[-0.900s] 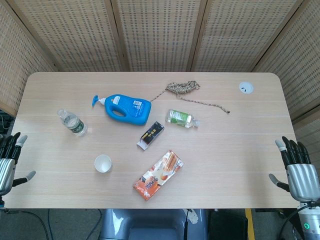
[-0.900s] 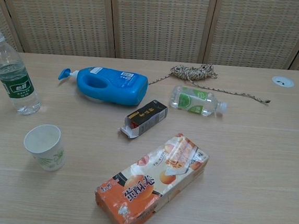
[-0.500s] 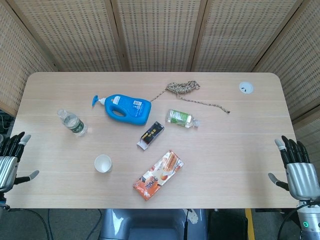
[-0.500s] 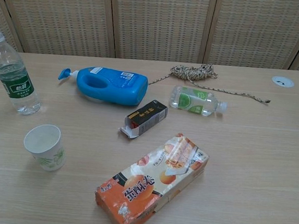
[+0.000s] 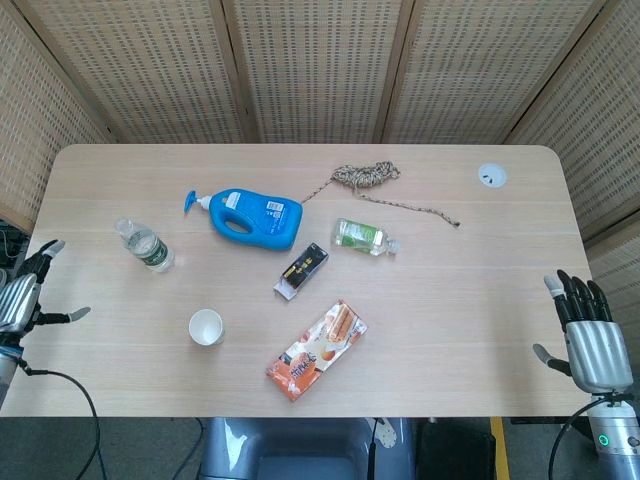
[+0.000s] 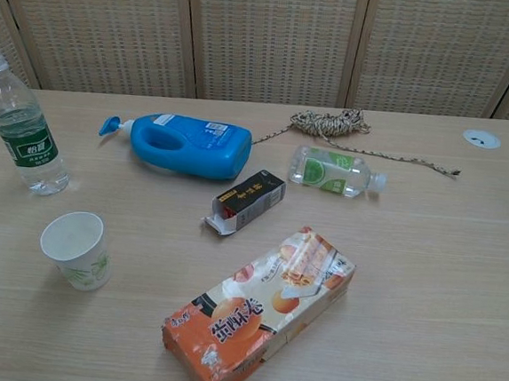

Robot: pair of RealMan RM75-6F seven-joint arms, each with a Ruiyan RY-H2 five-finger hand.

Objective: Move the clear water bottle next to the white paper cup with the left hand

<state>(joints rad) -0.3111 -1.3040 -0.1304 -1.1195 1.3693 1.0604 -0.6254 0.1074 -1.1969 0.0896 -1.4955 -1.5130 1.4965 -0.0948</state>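
Observation:
The clear water bottle (image 5: 146, 246) (image 6: 24, 130) with a green label stands upright at the table's left side. The white paper cup (image 5: 206, 327) (image 6: 76, 249) stands upright a little nearer and to the right of it, apart from it. My left hand (image 5: 22, 297) is at the table's left edge, well left of the bottle, fingers spread and holding nothing. At the right edge, my right hand (image 5: 585, 337) is also open and empty. Neither hand shows in the chest view.
A blue pump bottle (image 5: 247, 216) lies behind the cup. A small clear bottle (image 5: 363, 237) lies on its side mid-table beside a black box (image 5: 302, 270). An orange snack box (image 5: 316, 349) lies near the front edge. A coiled rope (image 5: 372, 178) lies at the back.
My left hand has lowered and turned at the table's left edge, moving slightly inward. The right hand shifted only a little. Nothing on the table has moved.

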